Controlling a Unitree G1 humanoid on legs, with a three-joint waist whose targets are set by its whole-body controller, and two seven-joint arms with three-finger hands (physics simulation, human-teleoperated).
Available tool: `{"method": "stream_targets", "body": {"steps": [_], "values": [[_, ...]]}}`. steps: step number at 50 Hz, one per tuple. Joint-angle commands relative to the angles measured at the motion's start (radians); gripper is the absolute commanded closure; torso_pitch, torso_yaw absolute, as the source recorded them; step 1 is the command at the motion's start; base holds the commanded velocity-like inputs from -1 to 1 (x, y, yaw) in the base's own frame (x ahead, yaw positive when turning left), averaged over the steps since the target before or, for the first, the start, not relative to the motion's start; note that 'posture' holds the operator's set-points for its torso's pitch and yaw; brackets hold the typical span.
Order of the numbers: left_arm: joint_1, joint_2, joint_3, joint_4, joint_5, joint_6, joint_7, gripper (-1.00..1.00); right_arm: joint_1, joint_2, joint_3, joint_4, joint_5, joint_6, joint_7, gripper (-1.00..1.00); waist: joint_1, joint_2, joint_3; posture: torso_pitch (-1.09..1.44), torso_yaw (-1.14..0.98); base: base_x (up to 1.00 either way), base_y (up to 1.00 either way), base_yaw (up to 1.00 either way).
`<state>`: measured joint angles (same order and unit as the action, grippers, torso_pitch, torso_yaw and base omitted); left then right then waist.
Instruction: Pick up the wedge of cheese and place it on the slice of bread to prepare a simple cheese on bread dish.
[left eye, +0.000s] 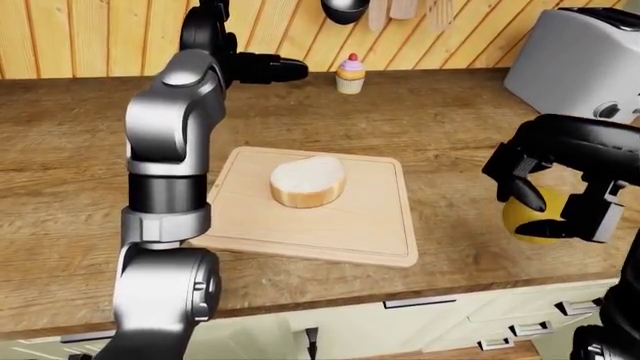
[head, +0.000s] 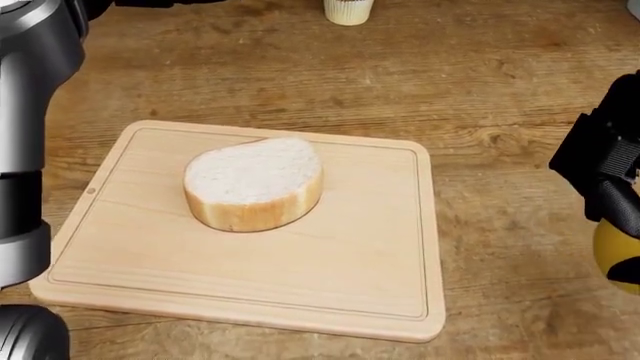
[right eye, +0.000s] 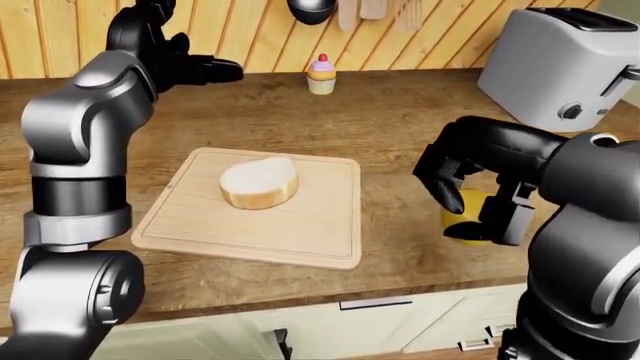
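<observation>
I had the right hand (right eye: 470, 196) curled down over the cheese (left eye: 535, 219), fingers clamped about it and starting to lift it. I judged I needed them well round its sides before lifting. The bread (head: 255, 184) lay to that hand's left on the cutting board (head: 350, 285), with bare counter between. The toaster (right eye: 565, 64) stood beyond the hand, the cupcake (left eye: 349, 74) farther off. My left hand (left eye: 262, 69) hung raised; grip unclear.

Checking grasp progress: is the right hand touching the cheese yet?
Touching, it seems: in the left-eye view the right hand's dark fingers overlap the yellow cheese on two sides with no visible gap.
</observation>
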<state>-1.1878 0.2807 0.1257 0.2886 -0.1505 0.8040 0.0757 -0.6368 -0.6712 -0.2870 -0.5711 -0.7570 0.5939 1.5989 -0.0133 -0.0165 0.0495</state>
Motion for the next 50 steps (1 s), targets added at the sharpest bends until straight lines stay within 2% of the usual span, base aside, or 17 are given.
{"method": "stream_targets", "body": {"steps": [1,11,20,28,42,50], "values": [[-0.041,0.012,0.007,-0.033,0.0,-0.032,0.001,-1.0,-0.051,-0.021,-0.009,0.007,-0.007,-0.004,-0.014,1.0,0.0,-0.003,-0.027,0.0,0.0,0.0,0.0,0.0],[-0.046,0.033,0.012,-0.005,0.001,-0.049,-0.007,-1.0,-0.263,-0.017,0.08,0.188,-0.036,-0.037,-0.017,1.0,-0.002,0.005,-0.025,0.0,0.0,0.0,0.0,0.0],[-0.039,0.05,0.02,0.014,0.001,-0.067,-0.015,-1.0,-0.474,0.086,0.171,0.414,-0.098,-0.128,-0.054,1.0,-0.006,0.017,-0.024,0.0,0.0,0.0,0.0,0.0],[-0.027,0.061,0.027,0.021,-0.006,-0.079,-0.016,-1.0,-0.624,0.174,0.211,0.626,-0.132,-0.213,-0.113,1.0,-0.008,0.028,-0.022,0.0,0.0,0.0,0.0,0.0],[-0.022,0.085,0.037,0.033,-0.02,-0.088,-0.021,-1.0,-0.868,0.287,0.257,0.989,-0.16,-0.342,-0.224,1.0,-0.015,0.043,-0.02,0.0,0.0,0.0,0.0,0.0],[-0.033,0.108,0.042,0.045,-0.02,-0.087,-0.027,-1.0,-0.978,0.343,0.274,1.224,-0.134,-0.428,-0.338,1.0,-0.021,0.053,-0.018,0.0,0.0,0.0,0.0,0.0]]}}
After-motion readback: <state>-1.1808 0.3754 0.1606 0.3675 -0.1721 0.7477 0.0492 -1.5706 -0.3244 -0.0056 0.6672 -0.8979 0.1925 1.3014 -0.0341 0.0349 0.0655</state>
